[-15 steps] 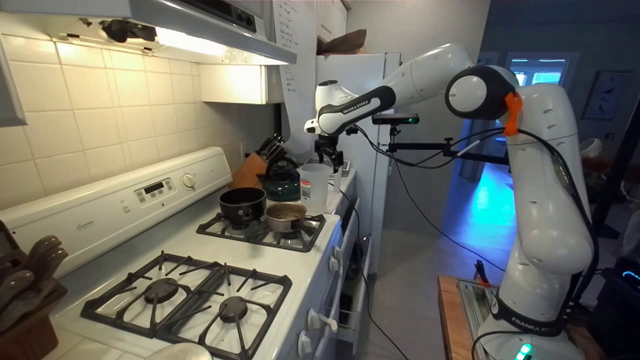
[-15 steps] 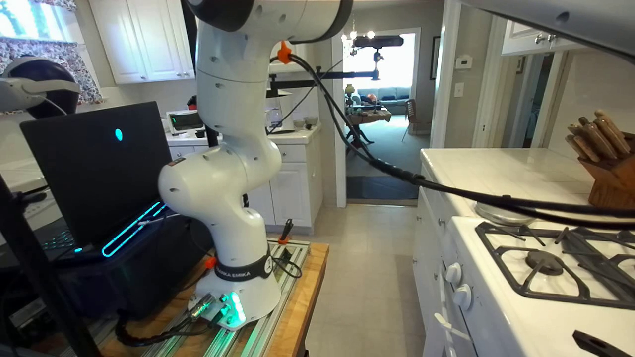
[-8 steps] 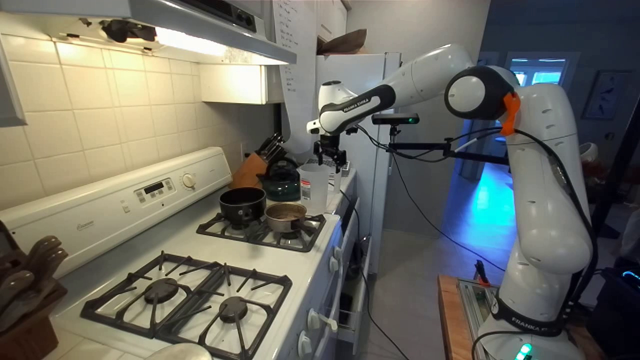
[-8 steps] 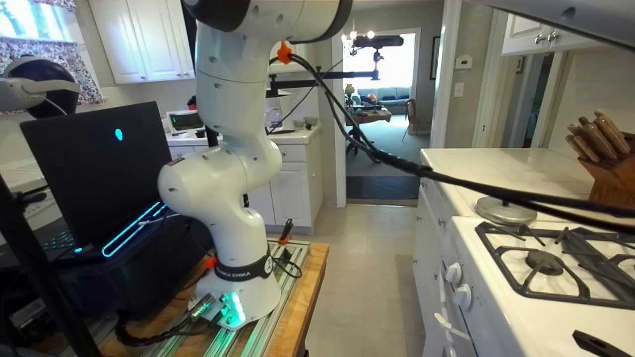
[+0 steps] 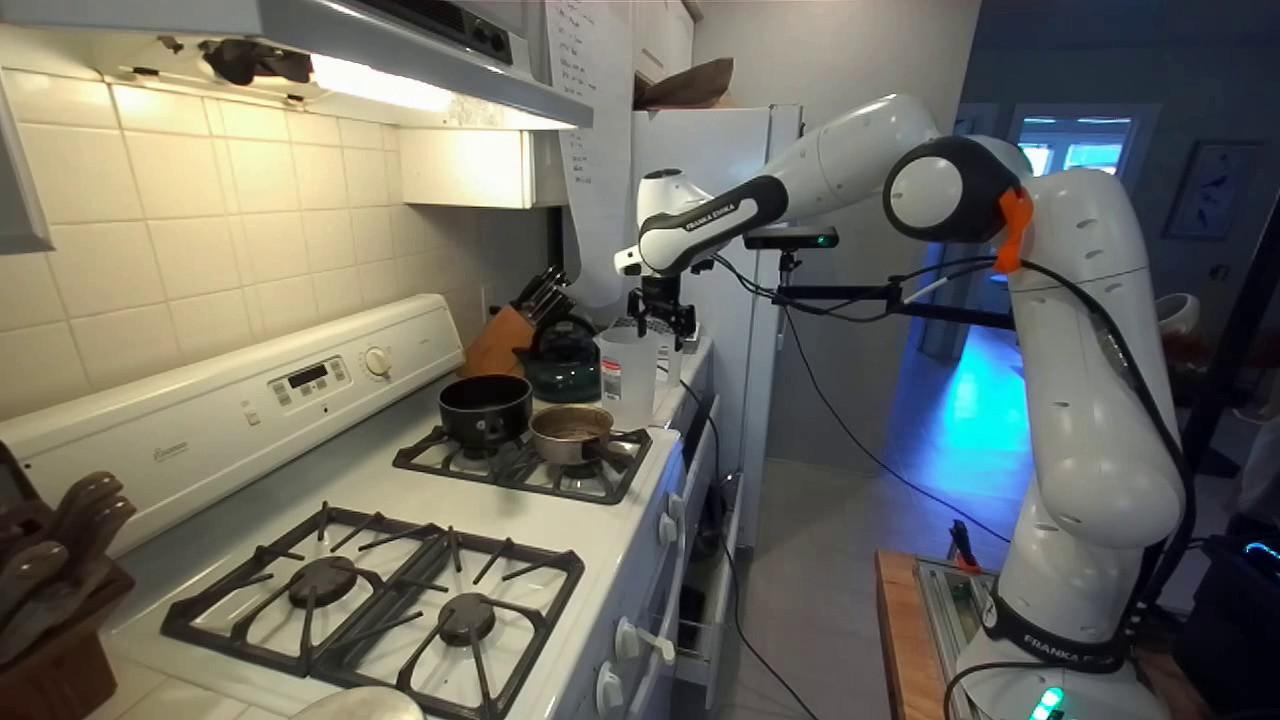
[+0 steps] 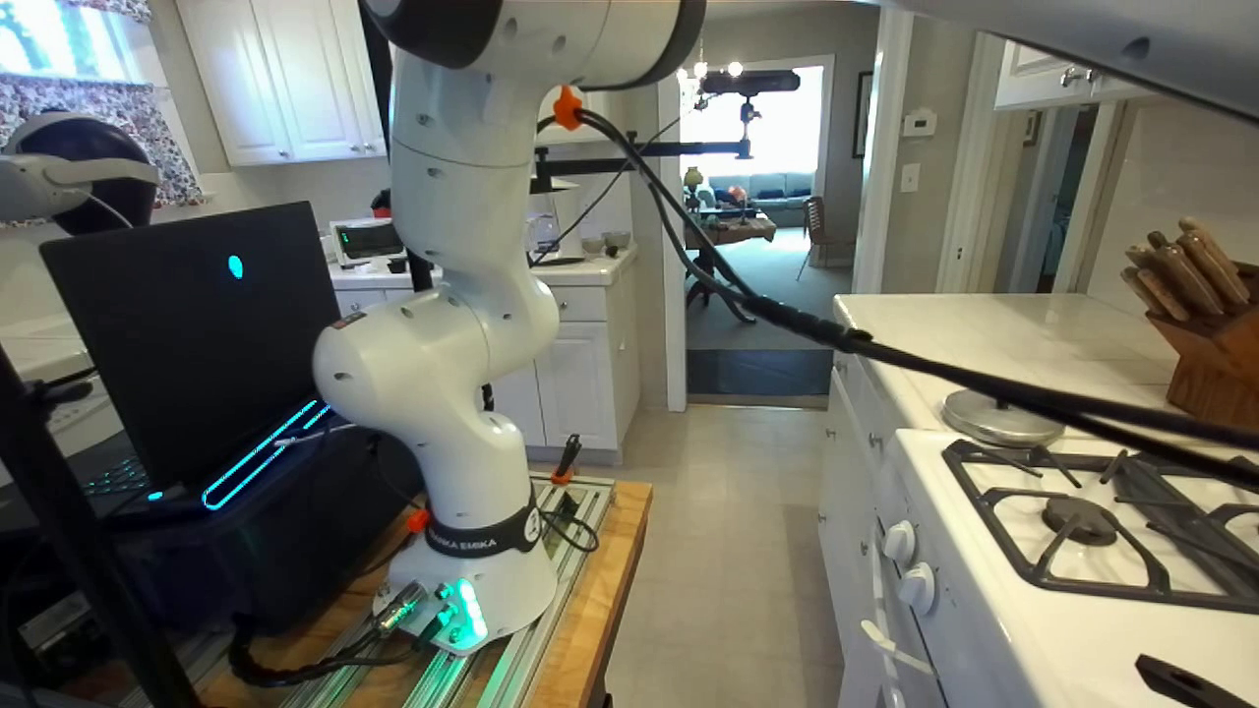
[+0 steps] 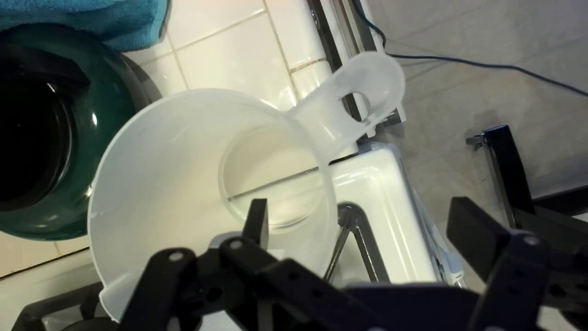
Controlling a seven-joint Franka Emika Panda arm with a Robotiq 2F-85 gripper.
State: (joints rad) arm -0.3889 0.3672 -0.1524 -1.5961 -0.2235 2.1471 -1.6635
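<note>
At the mouth of a jug [image 7: 179,184], the end effector [image 7: 360,216] has its fingers wide apart and grips nothing.
The jug stands upright where the counter [image 7: 229,50] meets the stove [image 7: 376,184], partly on each. In the wrist view, one finger is seen over the mouth and the other outside the rim; whether the first tip goes below the rim, I cannot tell. The kettle [image 7: 78,138] is just beside the jug, with a towel [image 7: 101,20] near it; in an exterior view, a small pot [image 5: 571,435] and a black pot [image 5: 486,410] are on the stove.
</note>
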